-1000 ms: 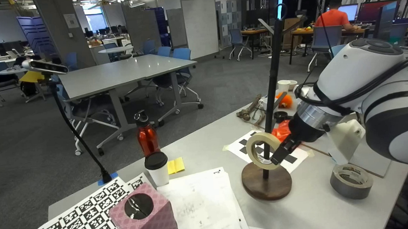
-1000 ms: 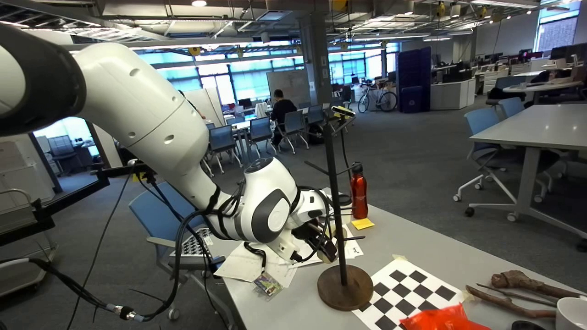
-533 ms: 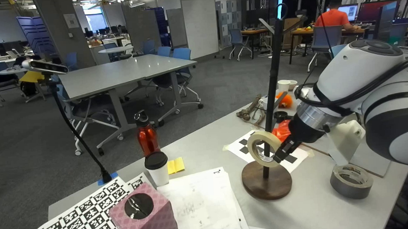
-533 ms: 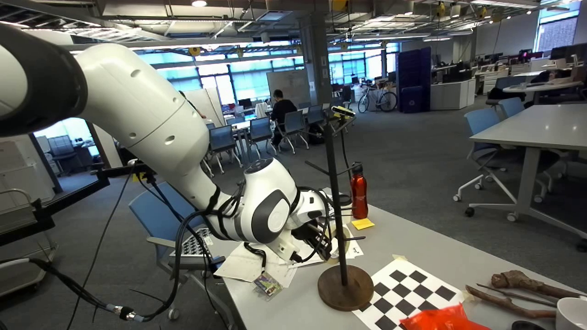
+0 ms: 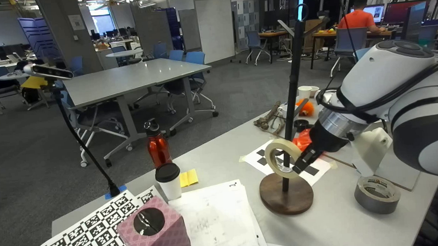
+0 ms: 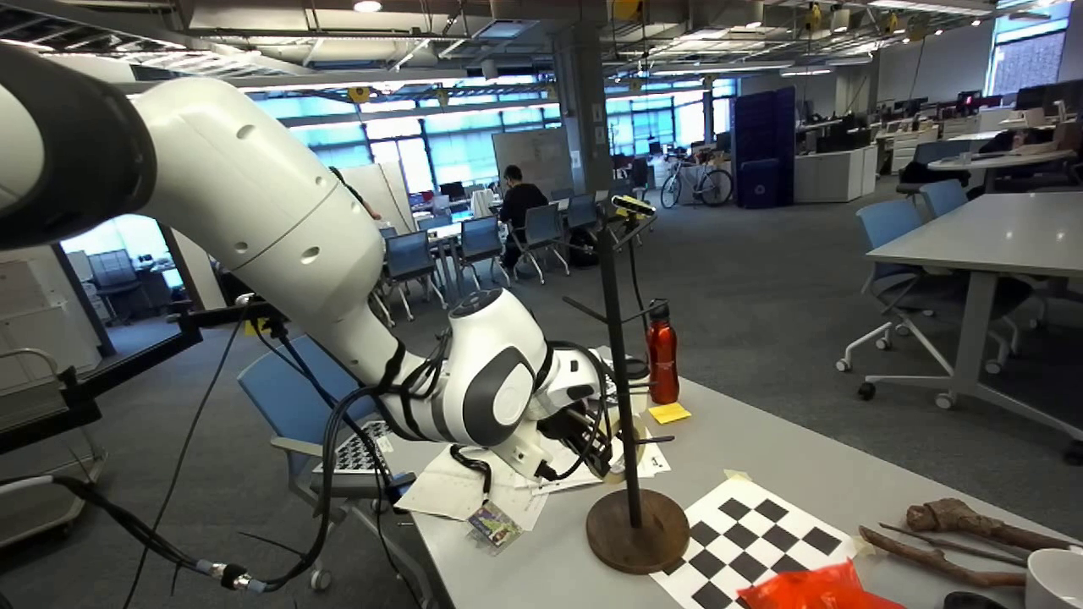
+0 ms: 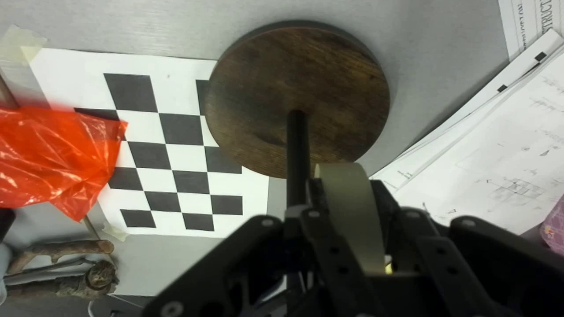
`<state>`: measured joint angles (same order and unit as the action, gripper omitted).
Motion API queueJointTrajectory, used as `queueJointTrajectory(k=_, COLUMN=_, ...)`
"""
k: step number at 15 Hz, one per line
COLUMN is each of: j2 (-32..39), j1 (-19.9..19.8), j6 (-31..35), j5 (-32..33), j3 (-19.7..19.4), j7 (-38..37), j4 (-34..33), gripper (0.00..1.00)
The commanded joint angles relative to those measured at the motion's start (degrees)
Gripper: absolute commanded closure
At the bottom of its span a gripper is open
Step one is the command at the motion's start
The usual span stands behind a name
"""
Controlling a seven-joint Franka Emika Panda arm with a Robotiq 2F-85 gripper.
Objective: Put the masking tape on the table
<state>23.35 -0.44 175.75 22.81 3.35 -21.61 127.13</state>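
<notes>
In an exterior view the cream masking tape [image 5: 270, 158] stands on edge above the round brown base of a stand [image 5: 273, 200], next to the black pole [image 5: 293, 70]. My gripper [image 5: 300, 166] pinches its lower right rim. The wrist view shows the tape [image 7: 350, 207] squeezed between both fingers of my gripper [image 7: 348, 188], just right of the pole [image 7: 298, 152]. Whether a peg of the stand runs through the hole, I cannot tell. The light grey table [image 5: 333, 227] lies below, under the stand.
A thick grey roll [image 5: 375, 199] sits right of the stand. Papers [image 5: 216, 217], a pink tissue box [image 5: 161, 234], a lidded cup [image 5: 171, 187] and a red bottle [image 5: 159, 148] are to its left. A checkerboard sheet [image 6: 749, 529], red bag [image 6: 812, 588] and sticks [image 6: 948, 562] lie beyond.
The fingers have drawn together onto the masking tape's rim. Along with them, the tape has shifted up very slightly in an exterior view. The stand has stayed put.
</notes>
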Motion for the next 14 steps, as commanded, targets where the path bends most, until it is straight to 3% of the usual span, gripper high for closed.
queueJointTrajectory(k=1, j2=-2.07, j1=-0.31, j6=2.07, j5=-0.45, j3=0.63, j7=-0.37, j4=0.82, gripper=0.93)
queueJointTrajectory(k=5, j2=-3.17, j1=-2.81, j6=2.66, j5=-2.76, j3=4.56, j7=0.97, j4=1.25, gripper=0.93)
queueJointTrajectory(k=6, j2=-3.59, j1=0.22, j6=3.13, j5=-9.68, j3=2.68, j7=6.26, j4=1.71, gripper=0.93)
queueJointTrajectory(k=10, j2=-3.72, j1=-0.58, j6=3.79, j5=-17.83, j3=5.97, j7=11.93, j4=1.34, gripper=0.93)
queueJointTrajectory(k=12, j2=-3.88, j1=-1.25, j6=4.07, j5=-20.53, j3=7.48, j7=14.26, j4=1.44, gripper=0.93)
queueJointTrajectory(k=14, j2=-4.07, j1=-4.54, j6=3.82, j5=-19.36, j3=11.12, j7=13.65, j4=1.76, gripper=0.93)
